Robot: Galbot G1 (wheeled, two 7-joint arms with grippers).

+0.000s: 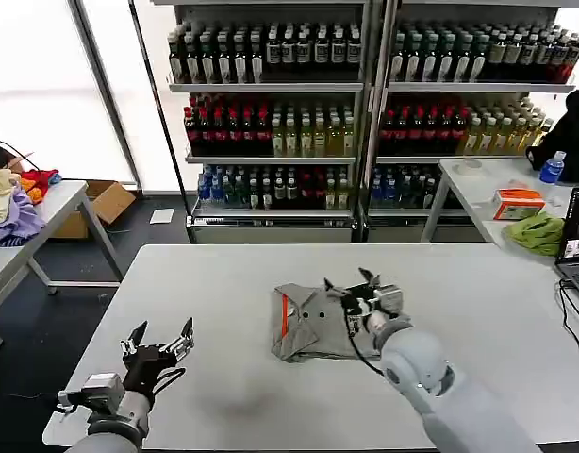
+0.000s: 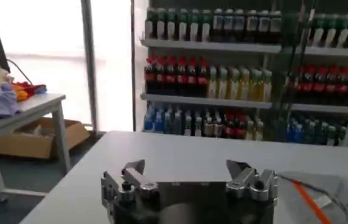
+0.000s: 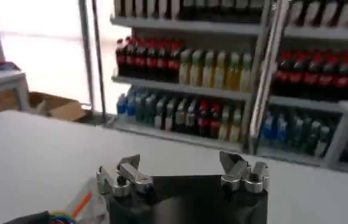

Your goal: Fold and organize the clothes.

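Head view: the light grey T-shirt (image 1: 313, 326) lay folded into a compact bundle near the middle of the white table (image 1: 223, 283), its orange-red neck label (image 1: 284, 315) showing as a narrow strip along the edge facing the robot's left. The right gripper (image 1: 354, 283) was positioned over the far right part of the bundle, its 2 fingers spread apart and holding nothing; whether the fingertips touched the fabric could not be told. The left gripper (image 1: 158, 342) was near the table's front left corner, well apart from the shirt, with its fingers likewise spread and empty. Left wrist view: the left gripper (image 2: 186, 170) had its fingers parted above bare tabletop, with the T-shirt (image 2: 320, 198) and its neck label (image 2: 308, 198) to one side. Right wrist view: the right gripper (image 3: 180, 165) had parted fingers, with a corner of the T-shirt (image 3: 80, 204) beside it. Shelves of bottles (image 1: 365, 104) stood behind the table.
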